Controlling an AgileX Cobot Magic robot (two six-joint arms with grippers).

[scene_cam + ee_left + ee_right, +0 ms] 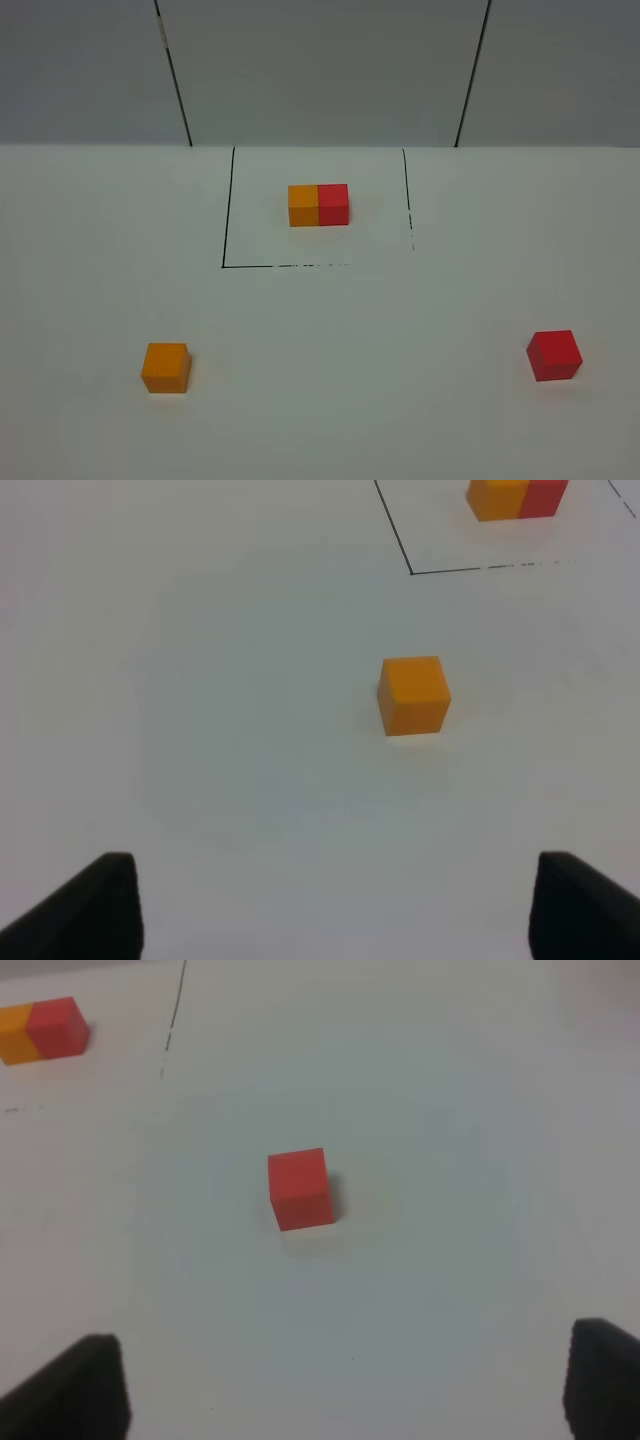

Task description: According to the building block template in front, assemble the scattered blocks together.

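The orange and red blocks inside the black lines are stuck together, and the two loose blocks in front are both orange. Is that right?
Not quite. Only one is a loose orange block; the other is a loose red block, as the exterior high view shows. The joined orange-and-red pair does sit inside the black outline.

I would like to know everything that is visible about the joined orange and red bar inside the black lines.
The building block template is two equal cubes, orange on the left and red on the right in the high view, joined face to face as one short bar. The surfaces look matte and plain, without marks. It lies flat on the white table, inside the black outline, about in its middle and clear of the lines. Only the table touches it.
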